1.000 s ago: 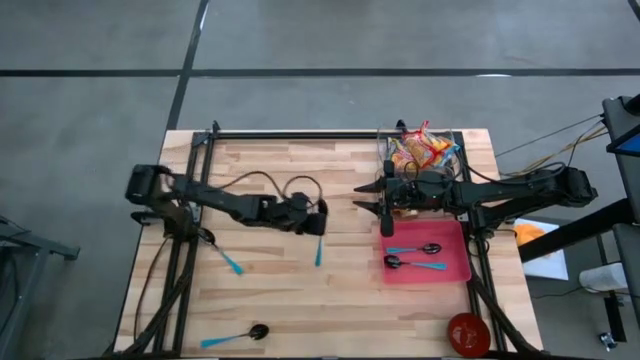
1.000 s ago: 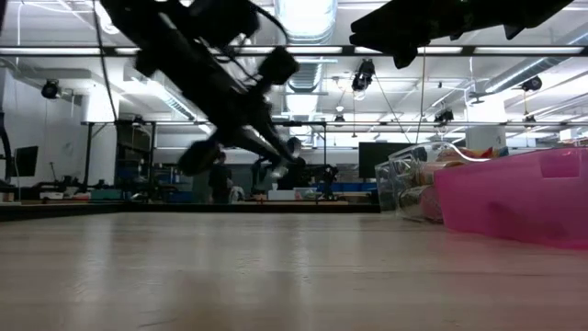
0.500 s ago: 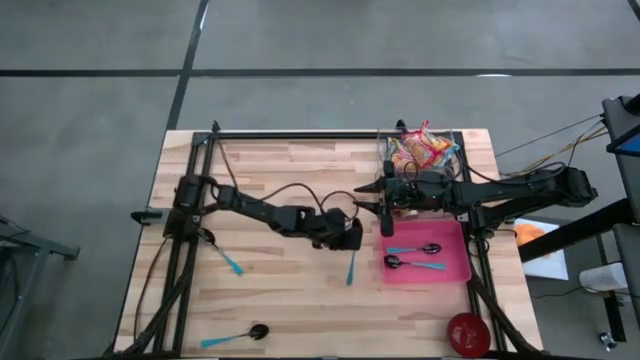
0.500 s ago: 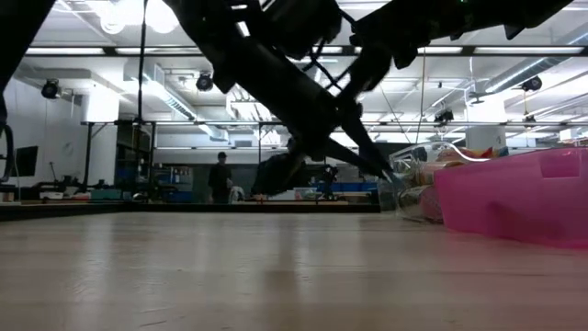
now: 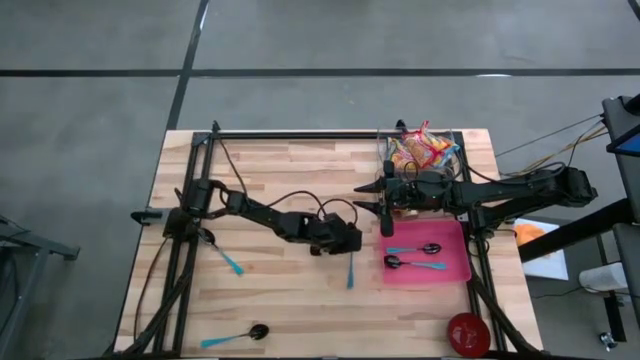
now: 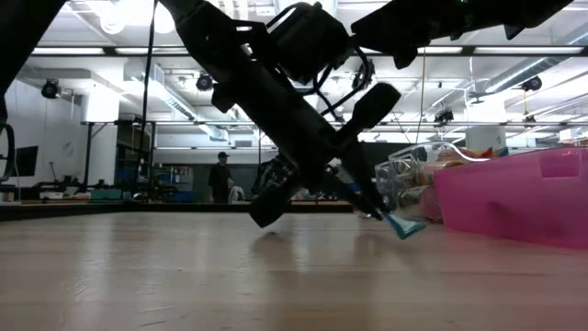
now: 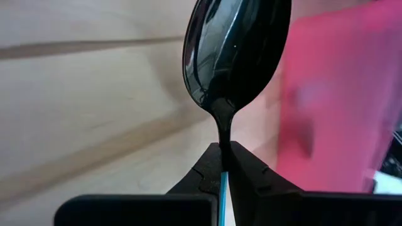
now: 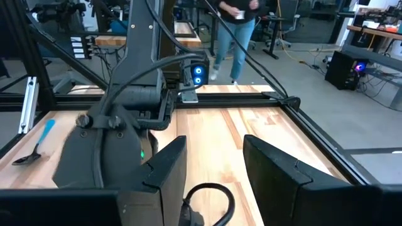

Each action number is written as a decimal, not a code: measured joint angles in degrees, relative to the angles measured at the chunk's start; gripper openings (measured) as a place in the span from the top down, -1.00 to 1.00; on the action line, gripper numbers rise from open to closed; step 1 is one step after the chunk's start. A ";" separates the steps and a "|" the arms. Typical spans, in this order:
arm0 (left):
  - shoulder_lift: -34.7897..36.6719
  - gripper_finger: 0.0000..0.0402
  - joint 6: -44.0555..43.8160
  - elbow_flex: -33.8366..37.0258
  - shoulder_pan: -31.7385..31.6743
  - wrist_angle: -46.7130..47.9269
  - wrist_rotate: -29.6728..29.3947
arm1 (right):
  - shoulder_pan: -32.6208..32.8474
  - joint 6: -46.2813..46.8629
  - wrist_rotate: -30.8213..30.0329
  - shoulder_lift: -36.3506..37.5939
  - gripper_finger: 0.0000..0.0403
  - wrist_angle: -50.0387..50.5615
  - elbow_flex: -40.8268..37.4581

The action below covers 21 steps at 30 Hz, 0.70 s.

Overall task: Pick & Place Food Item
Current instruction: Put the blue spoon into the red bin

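Note:
A spoon with a black bowl (image 7: pixel 235 56) and a blue handle (image 5: pixel 350 272) is held by my left gripper (image 5: pixel 350 246), which is shut on it near the table's middle, just left of the pink tray (image 5: pixel 455 272). In the low view the handle's blue end (image 6: pixel 402 225) hangs low over the wood. Farther right, my right gripper (image 5: pixel 362 197) waits open and high, with nothing between its fingers (image 8: pixel 166 166). It is beside a clear bin of snack packets (image 5: pixel 420 152). My left gripper pinches the spoon's thin black neck (image 7: pixel 224 129), where the bowl meets the blue handle, between its two fingertips. The fingers slant down from the table's left and lie across the spoon. The handle sticks out toward the near edge; whether its end touches the table I cannot tell.
Two more spoons (image 5: pixel 415 249) (image 5: pixel 415 264) lie in the pink tray. One blue-handled spoon (image 5: pixel 228 262) lies at the left, another (image 5: pixel 235 337) by the near edge. A red bowl (image 5: pixel 468 332) sits at the near right corner. A person walks in the room beyond (image 8: pixel 235 37).
My left gripper has carried the spoon toward the table's right edge and a little toward the near edge. It has sunk closer to the wood and rolled somewhat. It has stayed shut on the spoon, whose handle still points toward the near edge.

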State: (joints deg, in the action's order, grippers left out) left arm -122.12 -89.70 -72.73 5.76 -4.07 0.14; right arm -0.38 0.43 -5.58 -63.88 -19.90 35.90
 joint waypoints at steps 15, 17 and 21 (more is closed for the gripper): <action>-0.01 0.94 -1.83 0.00 -0.01 1.74 -0.50 | -0.01 0.00 0.00 0.00 0.23 -0.02 0.00; -0.01 0.94 -1.83 0.00 -0.01 1.79 -0.50 | 0.00 0.00 0.00 0.00 0.23 -0.02 0.00; -0.01 0.94 -2.11 0.00 0.02 1.76 -0.29 | -0.02 0.00 0.00 0.00 0.23 -0.02 0.00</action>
State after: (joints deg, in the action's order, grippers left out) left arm -122.13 -91.81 -72.73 5.79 -2.31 -0.16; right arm -0.40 0.43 -5.58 -63.88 -19.92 35.90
